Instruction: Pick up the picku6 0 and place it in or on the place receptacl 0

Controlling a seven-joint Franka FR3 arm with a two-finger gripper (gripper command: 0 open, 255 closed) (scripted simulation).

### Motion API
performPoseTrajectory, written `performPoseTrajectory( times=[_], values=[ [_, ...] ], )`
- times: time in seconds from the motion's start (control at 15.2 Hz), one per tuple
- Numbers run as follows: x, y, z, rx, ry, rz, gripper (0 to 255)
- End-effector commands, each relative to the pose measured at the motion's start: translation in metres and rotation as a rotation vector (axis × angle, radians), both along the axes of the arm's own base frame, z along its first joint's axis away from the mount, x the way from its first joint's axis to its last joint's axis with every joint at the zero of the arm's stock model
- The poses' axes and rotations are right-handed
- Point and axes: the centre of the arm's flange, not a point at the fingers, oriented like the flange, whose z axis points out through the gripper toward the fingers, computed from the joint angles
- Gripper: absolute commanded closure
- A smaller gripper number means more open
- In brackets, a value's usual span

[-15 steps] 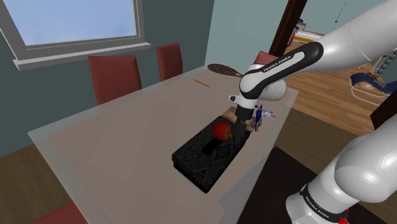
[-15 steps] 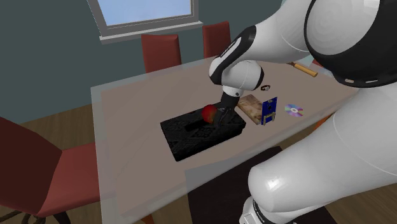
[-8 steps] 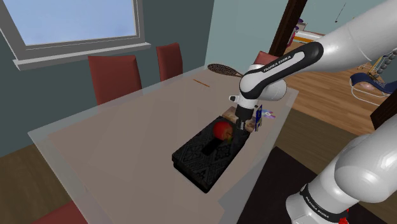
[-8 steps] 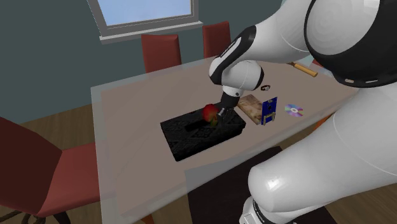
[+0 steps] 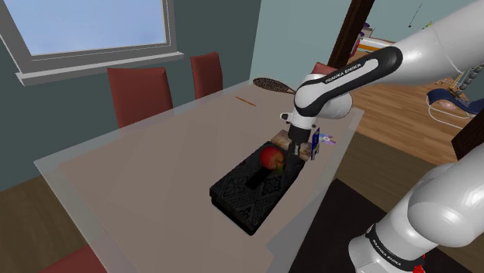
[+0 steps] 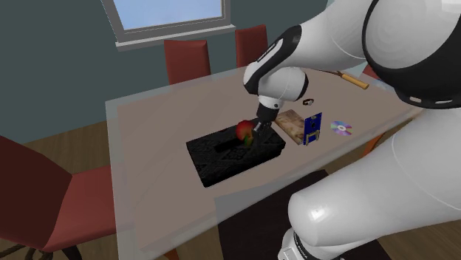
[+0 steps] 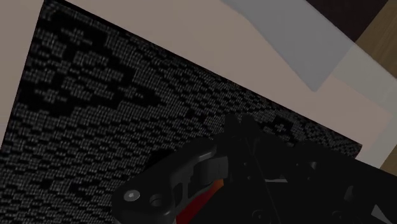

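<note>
Table (image 5: 140, 167) → black patterned box (image 5: 244, 200) near its stand-side edge. Red apple (image 5: 271, 157) rests on box's top, toward its far end, released, with fingers beside it. I read this as the place step done, assuming box is the receptacle: next is to withdraw gripper. Right of box: brown block (image 6: 290, 120), blue card (image 6: 313, 128), disc (image 6: 340, 127), all untouched. Wrist view murky: fingers blend into box pattern, apple is just a red sliver.

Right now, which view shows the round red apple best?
The shoulder view: the round red apple shows nearly whole, on the black patterned box. The second exterior view shows its side beside the fingers; the wrist view, a red sliver.
</note>
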Motion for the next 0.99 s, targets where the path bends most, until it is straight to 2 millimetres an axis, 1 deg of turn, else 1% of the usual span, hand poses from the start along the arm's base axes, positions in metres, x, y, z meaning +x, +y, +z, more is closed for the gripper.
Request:
performPoseTrajectory(
  times=[0.0, 0.59, 0.66, 0.79, 0.86, 0.92],
  values=[
    [0.0, -0.001, 0.011, 0.0, 0.0, 0.0, 255],
    [0.0, -0.001, 0.058, 0.0, 0.0, 0.0, 255],
    [0.0, -0.001, 0.058, 0.0, 0.0, 0.0, 255],
    [0.015, 0.021, 0.061, 0.0, 0.0, 0.0, 255],
    [0.027, 0.041, 0.063, 0.0, 0.0, 0.0, 255],
    [0.027, 0.041, 0.058, 0.0, 0.0, 0.0, 255]
  ],
)
